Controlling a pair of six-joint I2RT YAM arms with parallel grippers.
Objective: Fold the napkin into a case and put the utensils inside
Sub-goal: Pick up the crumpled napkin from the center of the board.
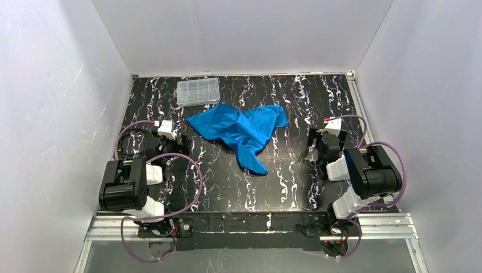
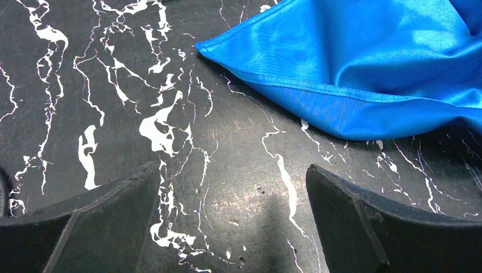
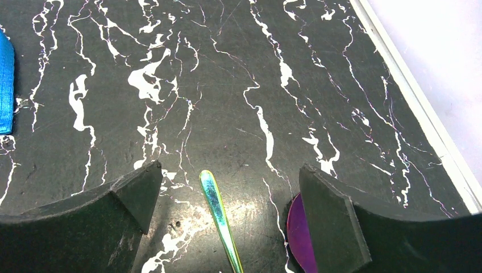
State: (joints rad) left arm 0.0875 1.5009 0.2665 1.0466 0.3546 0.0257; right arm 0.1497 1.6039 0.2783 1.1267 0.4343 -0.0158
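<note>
White walls close in a black table (image 1: 227, 187) veined with white like marble. A bright blue, shiny cloth napkin (image 1: 239, 131) lies crumpled and unfolded near the middle of the table. A clear plastic compartment box (image 1: 198, 91) sits just beyond its far left side.

The left gripper (image 2: 232, 170) hovers low over bare table, jaws spread and holding nothing. In its wrist view the napkin (image 2: 364, 74) lies ahead and to the right. One hemmed corner points left, and the hem runs from it toward the lower right, apart from both fingertips.

The right gripper (image 3: 230, 170) is also spread and empty. Only a sliver of the napkin (image 3: 4, 85) shows at the far left edge of its view. A thin, iridescent green utensil (image 3: 219, 219) lies on the table between its fingers. The long axis of the green utensil runs nearly straight along the gripper's reach, tilted a little. A rounded, metallic purple utensil (image 3: 296, 233) sits just beside the right-hand finger, partly hidden by it.

No case is formed yet, so the cloth probably needs flattening first. The left arm looks the nearer of the two, and the move seems to turn on that left-pointing corner ahead of it. The right arm is better placed for the cutlery.
</note>
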